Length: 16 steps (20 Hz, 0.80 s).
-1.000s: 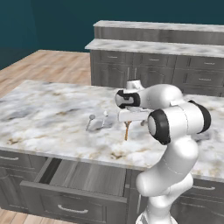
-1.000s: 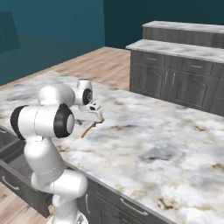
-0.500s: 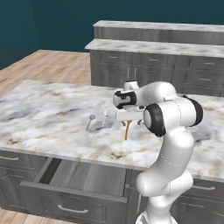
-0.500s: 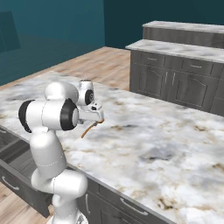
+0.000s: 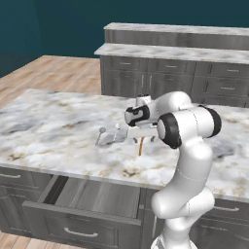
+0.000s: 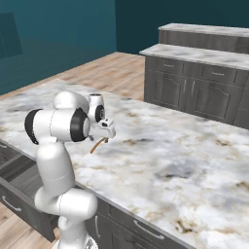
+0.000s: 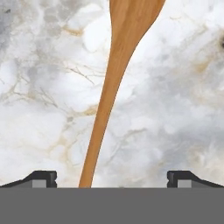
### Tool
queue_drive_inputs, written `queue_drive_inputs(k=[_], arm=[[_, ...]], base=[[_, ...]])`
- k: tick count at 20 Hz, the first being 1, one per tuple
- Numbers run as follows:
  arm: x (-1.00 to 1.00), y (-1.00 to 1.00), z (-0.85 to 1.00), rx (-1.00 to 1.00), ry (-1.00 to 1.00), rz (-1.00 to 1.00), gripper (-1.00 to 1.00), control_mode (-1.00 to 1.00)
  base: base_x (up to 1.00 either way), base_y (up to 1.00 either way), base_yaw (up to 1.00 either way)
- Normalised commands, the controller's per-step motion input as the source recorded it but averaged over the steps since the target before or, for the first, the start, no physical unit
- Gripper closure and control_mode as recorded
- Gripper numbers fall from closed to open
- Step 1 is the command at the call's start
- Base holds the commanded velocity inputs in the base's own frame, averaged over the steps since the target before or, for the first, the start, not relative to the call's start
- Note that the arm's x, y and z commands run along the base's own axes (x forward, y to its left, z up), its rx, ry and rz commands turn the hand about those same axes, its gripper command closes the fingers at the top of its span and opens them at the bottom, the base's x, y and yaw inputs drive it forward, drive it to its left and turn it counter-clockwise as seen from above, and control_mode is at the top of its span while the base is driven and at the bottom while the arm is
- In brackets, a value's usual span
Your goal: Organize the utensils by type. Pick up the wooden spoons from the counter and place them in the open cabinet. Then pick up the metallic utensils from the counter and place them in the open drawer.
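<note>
A wooden spoon [image 7: 114,83] lies on the marble counter [image 5: 48,121], its slim handle running down between my fingertips [image 7: 41,177] in the hand view. My gripper [image 7: 113,179] hovers directly over the handle end, jaws open wide, holding nothing. From the base, the gripper [image 5: 139,136] points down at the spoon's orange-brown handle [image 5: 141,147], also seen as the spoon [image 6: 98,145] under the gripper [image 6: 105,135]. Small silver metallic utensils [image 5: 101,136] lie on the counter just left of the hand. The open drawer [image 5: 92,197] sits pulled out below the counter's front edge. The open cabinet is out of view.
A second run of grey base units [image 5: 194,82] with a marble top stands across the wooden floor [image 5: 58,73]. The drawer's front [image 6: 14,170] juts out at the lower left of the right base view, beside my own base.
The arm's elbow has swung a little to the left and up. The hand stays over the spoon's handle, jaws still open.
</note>
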Motion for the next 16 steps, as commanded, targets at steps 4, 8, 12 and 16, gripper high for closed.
queue_drive_inputs(k=[4, 8, 12, 16], arm=[[0.19, 0.00, -0.19, 0.01, -0.07, 0.00, -1.00, -1.00], [0.06, 0.00, -0.24, 0.02, -0.05, 0.00, -1.00, -1.00], [0.19, 0.00, -0.13, 0.02, -0.04, 0.00, -1.00, -1.00], [0.27, 0.00, -0.02, 0.03, -0.05, 0.00, -1.00, -1.00]], base=[[0.00, 0.00, 0.00], [0.00, 0.00, 0.00], [0.00, 0.00, 0.00], [0.00, 0.00, 0.00]])
